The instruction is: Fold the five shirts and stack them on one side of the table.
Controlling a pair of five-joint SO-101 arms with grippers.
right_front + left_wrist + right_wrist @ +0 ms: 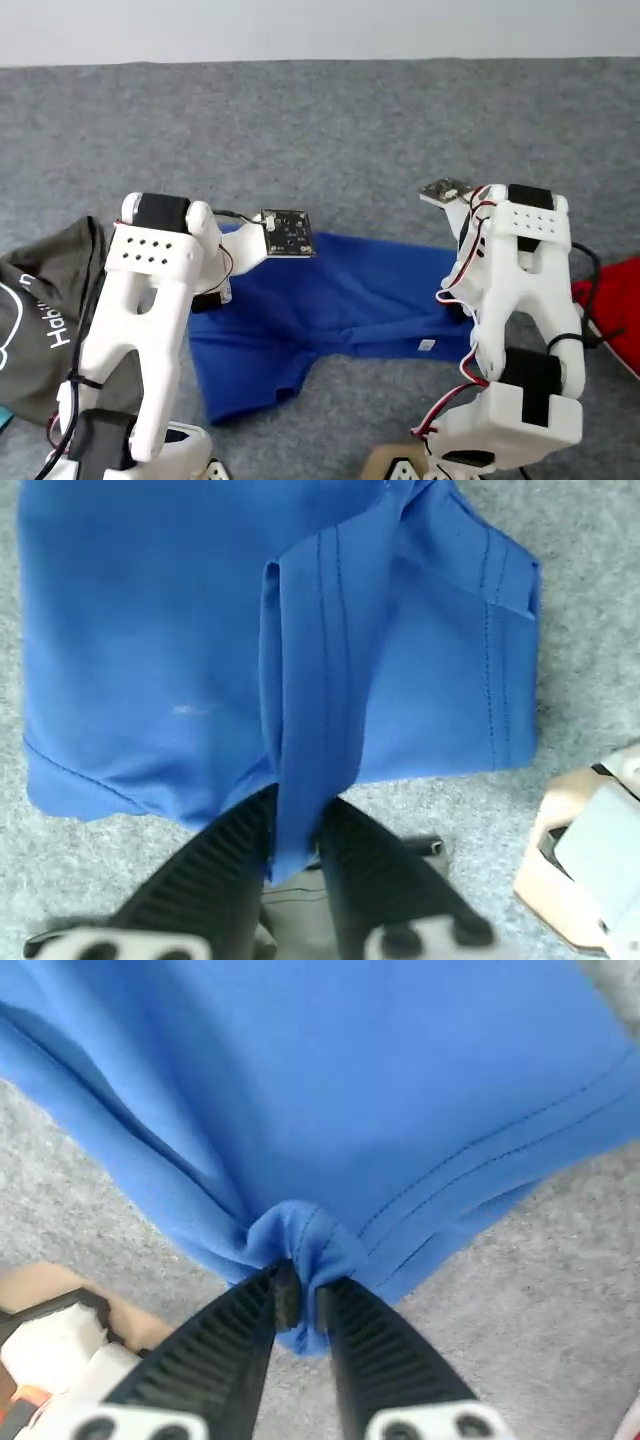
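Both arms have cloth in hand here! The left gripper [295, 832] is closed narrow on a folded ridge of the blue shirt [340, 300], which runs straight out from between its jaws. The right gripper [300, 1300] is pinched tight on a bunched nub of hem at the opposite end. So the shirt's long axis runs from one pair of jaws to the other, with the body spreading ahead of both sets of tips. Neither arm is nearer, as each has its own end.

The shirt looks half gathered and creased through the middle, and one flap trails back beside the left arm. From here I cannot say whether each pinch takes one layer or several. It lies on the grey table [350, 130]. A dark grey shirt [50, 290] sits outside the left jaws and a red one [620, 305] outside the right.
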